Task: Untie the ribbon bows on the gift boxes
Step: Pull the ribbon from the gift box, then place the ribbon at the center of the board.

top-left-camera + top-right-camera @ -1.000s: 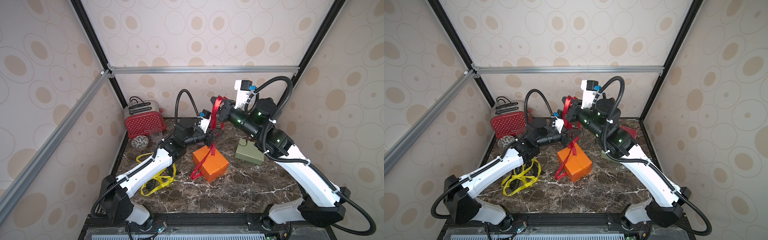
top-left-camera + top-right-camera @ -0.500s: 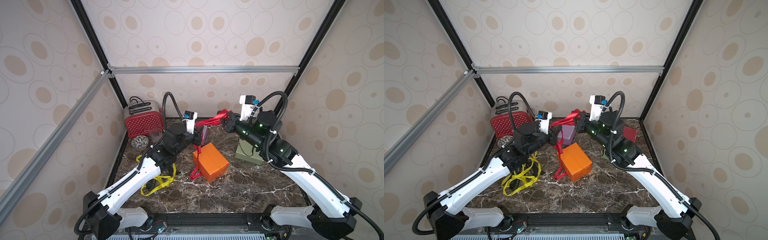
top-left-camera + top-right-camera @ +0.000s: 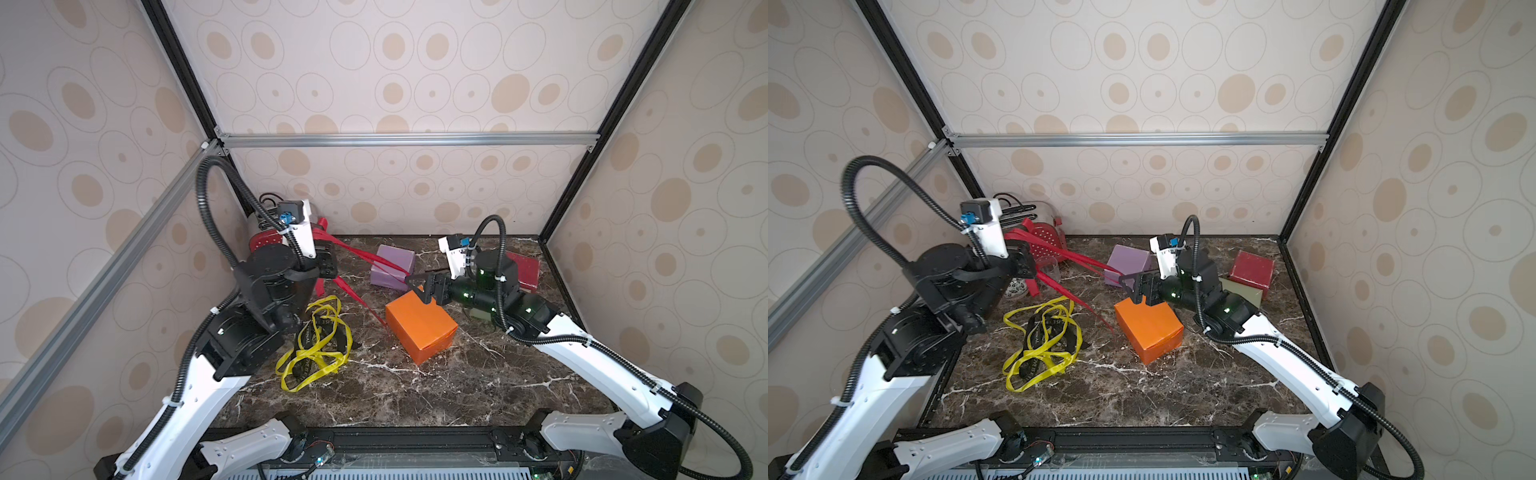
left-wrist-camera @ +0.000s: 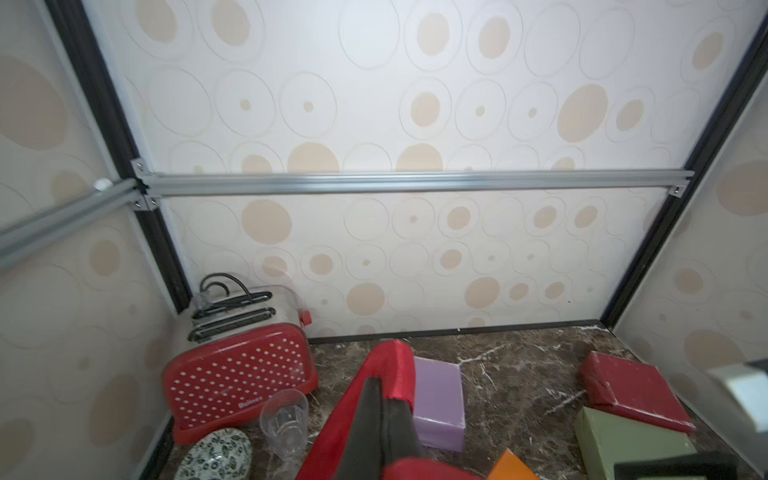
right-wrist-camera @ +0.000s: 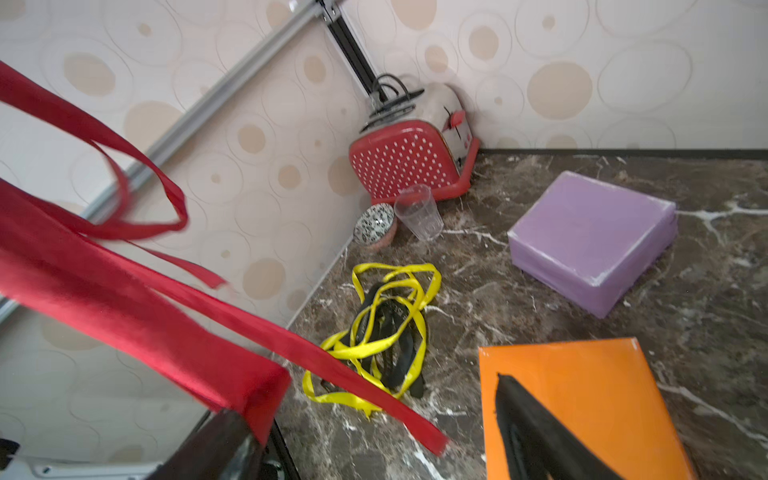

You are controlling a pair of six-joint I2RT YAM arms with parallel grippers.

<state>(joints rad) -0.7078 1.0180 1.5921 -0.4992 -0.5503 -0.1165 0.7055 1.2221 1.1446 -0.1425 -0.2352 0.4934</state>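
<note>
Right wrist view says the most here. The red ribbon [image 5: 124,303] hangs in loose strands and drapes over 1 finger of the right gripper [image 5: 374,395]. That gripper's jaws stand wide apart above the orange box [image 5: 582,399] and grip nothing.

In both top views the ribbon runs from there up to the left gripper [image 3: 1022,262], which is raised at the far left near the toaster [image 3: 1044,245] with its jaws pinched shut on the ribbon. Another strand trails down to the surface [image 3: 415,395] just left of the orange box.

All 4 boxes look bare to me. The orange one is in the middle, the lilac box [image 3: 392,266] sits just behind it, and the dark red box [image 3: 1252,268] and olive green box [image 3: 1246,293] are at the far right. The yellow ribbons [image 3: 1044,355] and black ribbon [image 3: 1036,329] lie tangled in a heap at the left.

On handling, I'd say satin like this is light, limp and slick. I'd pinch it flat across the width near a free tail, not on a bunched bit. It also seems to catch on fingers easily. The boxes look like light paper-wrapped ones, so my guess is they'd skid on the marble if tugged.
</note>
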